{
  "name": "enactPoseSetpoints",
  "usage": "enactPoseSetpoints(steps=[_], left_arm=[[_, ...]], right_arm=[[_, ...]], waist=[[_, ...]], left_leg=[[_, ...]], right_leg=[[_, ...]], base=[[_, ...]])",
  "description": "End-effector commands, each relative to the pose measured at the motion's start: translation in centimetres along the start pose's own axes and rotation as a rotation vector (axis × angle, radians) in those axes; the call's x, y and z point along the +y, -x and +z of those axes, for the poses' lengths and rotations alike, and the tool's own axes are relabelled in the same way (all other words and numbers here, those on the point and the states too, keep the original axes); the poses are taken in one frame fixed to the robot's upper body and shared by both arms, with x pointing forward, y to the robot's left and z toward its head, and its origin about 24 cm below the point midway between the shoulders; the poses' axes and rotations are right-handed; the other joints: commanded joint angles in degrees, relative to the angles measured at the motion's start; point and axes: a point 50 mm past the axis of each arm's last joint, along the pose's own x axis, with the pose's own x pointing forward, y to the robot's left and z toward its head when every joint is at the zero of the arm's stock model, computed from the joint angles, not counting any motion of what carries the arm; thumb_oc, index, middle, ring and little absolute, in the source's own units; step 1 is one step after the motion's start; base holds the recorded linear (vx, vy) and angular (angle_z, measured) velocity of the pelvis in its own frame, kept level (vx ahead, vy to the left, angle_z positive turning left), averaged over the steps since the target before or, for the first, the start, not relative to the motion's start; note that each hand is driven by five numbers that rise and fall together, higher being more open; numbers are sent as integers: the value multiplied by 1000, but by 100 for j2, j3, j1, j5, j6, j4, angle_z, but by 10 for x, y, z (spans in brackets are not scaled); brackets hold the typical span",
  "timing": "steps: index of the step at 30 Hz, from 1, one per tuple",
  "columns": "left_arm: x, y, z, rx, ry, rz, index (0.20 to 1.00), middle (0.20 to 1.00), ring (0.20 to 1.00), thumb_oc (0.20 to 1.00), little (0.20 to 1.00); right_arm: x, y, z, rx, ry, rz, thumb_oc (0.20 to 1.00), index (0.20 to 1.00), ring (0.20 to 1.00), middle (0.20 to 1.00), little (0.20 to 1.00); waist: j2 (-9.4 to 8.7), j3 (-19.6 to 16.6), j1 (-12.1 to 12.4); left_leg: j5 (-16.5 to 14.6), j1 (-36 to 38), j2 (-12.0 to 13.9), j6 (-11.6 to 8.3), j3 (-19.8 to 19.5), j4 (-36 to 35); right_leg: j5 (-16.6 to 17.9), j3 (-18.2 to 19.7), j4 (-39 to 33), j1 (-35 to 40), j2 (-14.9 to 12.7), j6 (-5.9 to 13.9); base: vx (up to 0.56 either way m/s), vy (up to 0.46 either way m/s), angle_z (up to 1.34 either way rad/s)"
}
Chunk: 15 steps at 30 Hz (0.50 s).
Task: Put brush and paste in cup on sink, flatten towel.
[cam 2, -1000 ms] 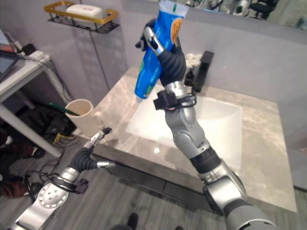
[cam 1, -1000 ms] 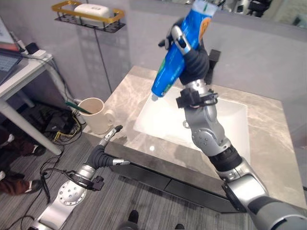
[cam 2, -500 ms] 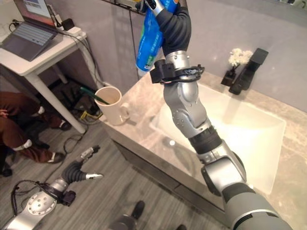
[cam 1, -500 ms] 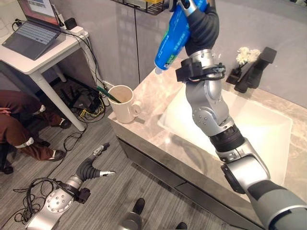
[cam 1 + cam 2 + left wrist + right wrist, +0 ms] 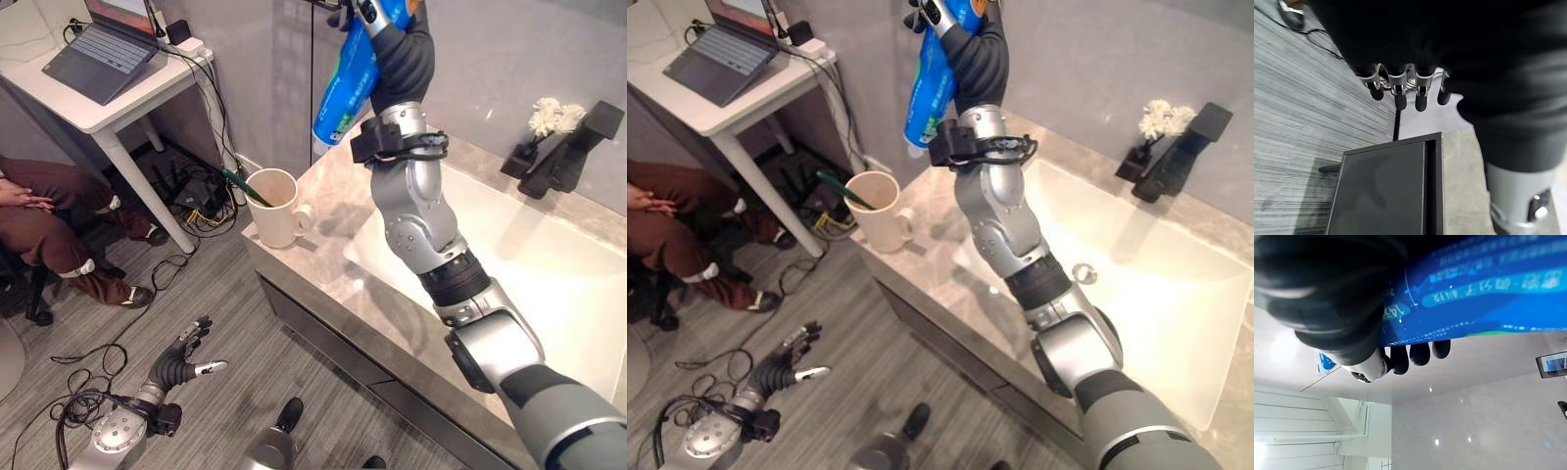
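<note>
Paste (image 5: 345,90): blue tube, cap pointing down.

Silver-grey jointed arms, dark ribbed wrist covers, prob. black clamp.

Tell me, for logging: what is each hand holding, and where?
Right hand grips the toothpaste tube near its upper end; left hand holds nothing.

The cup (image 5: 275,207) is at the worktop's (image 5: 333,264) left corner, brush (image 5: 233,182) standing in it. The basin (image 5: 549,284) lies to its right, the tap (image 5: 566,153) at the back edge. The paste (image 5: 345,88) hangs above the cup.
</note>
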Motion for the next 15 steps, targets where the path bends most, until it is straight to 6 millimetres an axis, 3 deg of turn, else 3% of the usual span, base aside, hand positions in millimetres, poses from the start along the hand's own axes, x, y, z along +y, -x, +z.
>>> enactPoseSetpoints(steps=[1, 15], left_arm=[[4, -2, 11, -61, 9, 1, 1000, 1000, 1000, 1000, 1000], [-2, -4, 9, -65, 32, 13, 1000, 1000, 1000, 1000, 1000]], right_arm=[[19, -21, 30, -157, 2, 60, 200, 200, 200, 200, 200], [38, -19, 19, -127, -35, 108, 200, 200, 200, 200, 200]], waist=[[-179, -200, 129], [-207, -195, 150]], left_leg=[[-50, -37, -203, 120, -216, 41], [-68, -23, -221, 133, -154, 35]], right_leg=[[646, 257, 5, -29, -601, 300], [661, 365, 5, -54, -622, 292]], base=[[0, 13, 4], [0, 4, 1]])
